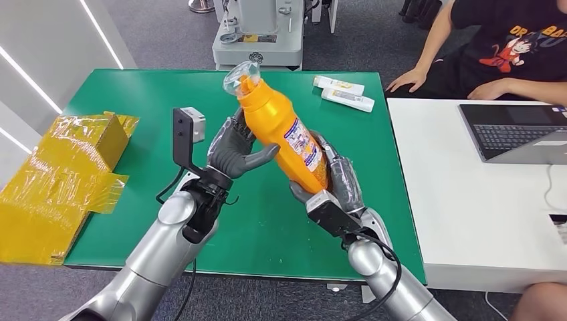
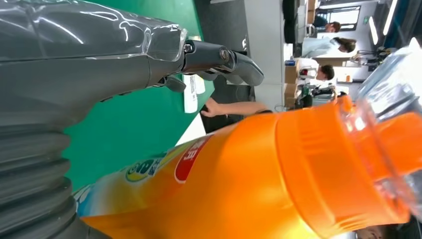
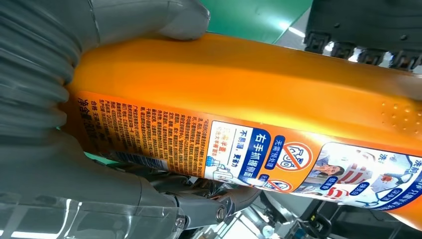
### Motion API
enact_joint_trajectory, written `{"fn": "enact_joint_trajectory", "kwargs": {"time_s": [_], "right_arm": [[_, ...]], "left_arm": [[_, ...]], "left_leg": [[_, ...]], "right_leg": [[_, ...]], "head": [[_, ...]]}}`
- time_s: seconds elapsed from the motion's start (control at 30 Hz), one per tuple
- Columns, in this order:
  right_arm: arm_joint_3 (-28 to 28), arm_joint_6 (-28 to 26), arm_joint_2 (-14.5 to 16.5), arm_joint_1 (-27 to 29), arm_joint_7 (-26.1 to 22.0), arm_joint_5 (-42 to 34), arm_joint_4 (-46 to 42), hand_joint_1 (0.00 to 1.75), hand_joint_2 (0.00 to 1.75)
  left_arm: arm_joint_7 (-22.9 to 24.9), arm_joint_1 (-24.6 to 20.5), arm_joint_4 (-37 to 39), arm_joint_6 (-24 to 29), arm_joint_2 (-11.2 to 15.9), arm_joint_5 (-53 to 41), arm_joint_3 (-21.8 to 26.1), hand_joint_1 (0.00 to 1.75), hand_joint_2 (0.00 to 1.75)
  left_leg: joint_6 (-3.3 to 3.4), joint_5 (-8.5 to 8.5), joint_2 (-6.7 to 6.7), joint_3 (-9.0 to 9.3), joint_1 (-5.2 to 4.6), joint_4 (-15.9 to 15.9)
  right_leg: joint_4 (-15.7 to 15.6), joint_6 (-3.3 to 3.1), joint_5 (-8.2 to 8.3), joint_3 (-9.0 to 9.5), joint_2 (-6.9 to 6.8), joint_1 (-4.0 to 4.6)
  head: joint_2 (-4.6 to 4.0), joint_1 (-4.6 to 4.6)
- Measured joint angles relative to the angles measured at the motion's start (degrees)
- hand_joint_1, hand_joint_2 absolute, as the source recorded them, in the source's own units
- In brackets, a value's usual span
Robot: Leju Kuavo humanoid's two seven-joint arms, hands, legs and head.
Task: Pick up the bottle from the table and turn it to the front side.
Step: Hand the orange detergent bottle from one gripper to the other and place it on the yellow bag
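An orange bottle (image 1: pixel 284 127) with a clear cap (image 1: pixel 241 73) is held tilted above the green table (image 1: pixel 134 100), cap pointing up and to the far left. My right hand (image 1: pixel 334 187) grips its lower body, and the printed label faces me. My left hand (image 1: pixel 234 150) is at the bottle's upper left side, fingers behind it and thumb reaching toward its front. In the left wrist view the bottle (image 2: pixel 249 184) lies beside my left hand (image 2: pixel 74 64), with a gap of green table showing between it and the fingers. In the right wrist view my right hand (image 3: pixel 45 99) wraps the bottle (image 3: pixel 249 84).
A yellow foil-wrapped box (image 1: pixel 60 174) overhangs the table's left edge. Two white tubes (image 1: pixel 344 93) lie at the far right of the green table. A white table (image 1: pixel 455 200) with a laptop (image 1: pixel 515 130) adjoins on the right, where a person (image 1: pixel 508 47) sits. A grey machine base (image 1: pixel 257 33) stands behind.
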Motion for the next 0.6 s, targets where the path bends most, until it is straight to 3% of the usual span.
{"fn": "enact_joint_trajectory", "kwargs": {"time_s": [0.6], "right_arm": [[0.0, 10.3, 1.4, -1.9, 1.7, 0.1, 2.7, 1.75, 1.75]], "left_arm": [[-2.4, -0.3, 2.2, 3.7, -0.8, -1.0, -1.3, 0.00, 1.75]], "left_leg": [[0.00, 0.01, -0.01, 0.00, 0.00, 0.0]], "right_leg": [[0.0, -0.01, 0.01, 0.01, 0.00, 0.00]], "head": [[0.00, 0.02]]}}
